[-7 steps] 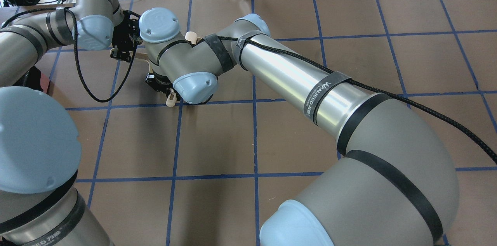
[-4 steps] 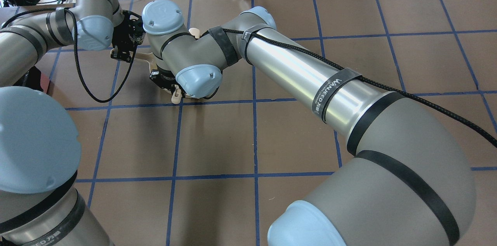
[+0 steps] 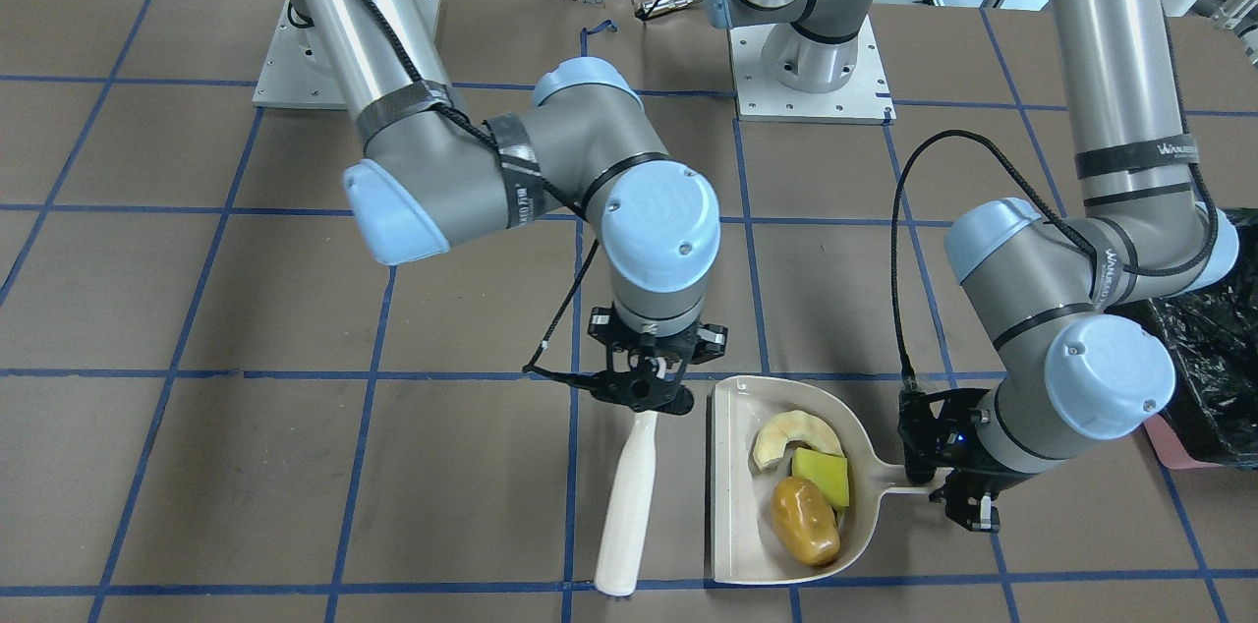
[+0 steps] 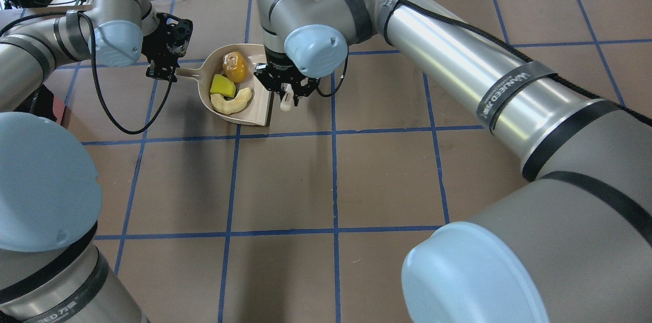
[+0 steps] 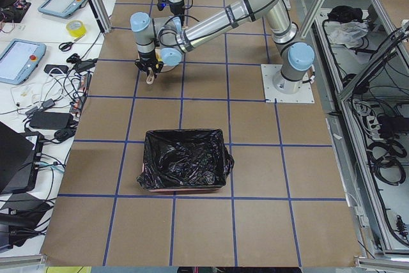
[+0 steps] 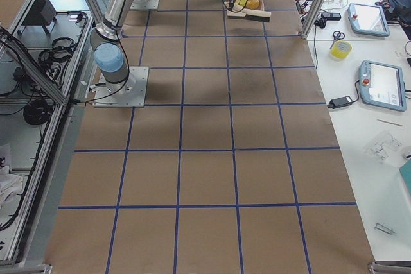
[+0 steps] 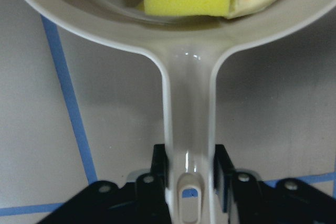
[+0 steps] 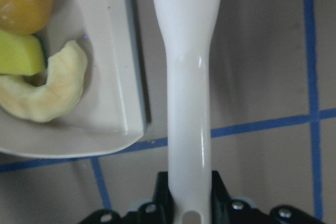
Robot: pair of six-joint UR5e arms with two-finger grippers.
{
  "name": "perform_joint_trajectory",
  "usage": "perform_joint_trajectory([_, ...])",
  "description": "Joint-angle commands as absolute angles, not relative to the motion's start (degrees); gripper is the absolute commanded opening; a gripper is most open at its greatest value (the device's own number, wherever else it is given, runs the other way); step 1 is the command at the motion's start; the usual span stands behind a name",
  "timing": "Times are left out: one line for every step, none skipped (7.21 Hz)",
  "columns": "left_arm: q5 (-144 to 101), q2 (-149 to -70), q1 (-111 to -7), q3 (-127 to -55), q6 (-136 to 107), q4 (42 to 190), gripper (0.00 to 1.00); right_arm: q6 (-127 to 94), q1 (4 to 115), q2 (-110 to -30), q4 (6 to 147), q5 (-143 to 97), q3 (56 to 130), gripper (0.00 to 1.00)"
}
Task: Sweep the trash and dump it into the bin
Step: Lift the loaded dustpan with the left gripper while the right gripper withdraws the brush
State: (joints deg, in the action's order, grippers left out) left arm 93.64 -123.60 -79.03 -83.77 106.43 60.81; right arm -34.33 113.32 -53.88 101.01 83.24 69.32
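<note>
Beige dustpan point(image 3: 729, 476), trash point(image 3: 822, 478) beyond left jaws

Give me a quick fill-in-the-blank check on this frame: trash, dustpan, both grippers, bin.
1. All ___ trash pieces lie inside the dustpan.
2. The left gripper is shut on the dustpan's ___.
3. The right gripper is shut on a ___ sweeping tool beside the dustpan.
4. The bin is lined with a ___ bag.
Missing words: three; handle; white; black.
</note>
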Motion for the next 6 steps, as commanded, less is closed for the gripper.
perform_joint_trajectory([93.7, -122.1, -78.2, -83.3, 106.9, 62.1, 0.0, -25.5, 104.9, -57.6, 97.2, 85.9, 73.8, 0.0])
perform_joint_trajectory([93.7, -120.2, -76.0, -82.5, 107.7, 65.4, 0.0, -18.5, 100.6, -59.9, 96.9, 86.0, 78.1, 0.0])
perform_joint_trajectory([93.7, -118.1, -73.8, -82.1, 111.6, 68.4, 0.0, -14.5, 96.6, -61.4, 97.0, 88.6, 81.7, 0.0])
perform_joint_trajectory([93.5, -116.7, -71.2, -81.7, 115.4, 70.5, 0.0, -8.3, 94.2, -62.7, 96.9, 92.4, 84.6, 0.0])
perform_joint_trajectory([90.6, -115.8, -67.5, -81.5, 121.1, 72.8, 0.0, -6.3, 92.0, -64.6, 97.7, 92.7, 86.8, 0.0])
perform_joint_trajectory([89.9, -115.1, -62.5, -80.3, 126.4, 75.7, 0.0, -3.8, 89.3, -66.9, 97.2, 93.1, 88.5, 0.0])
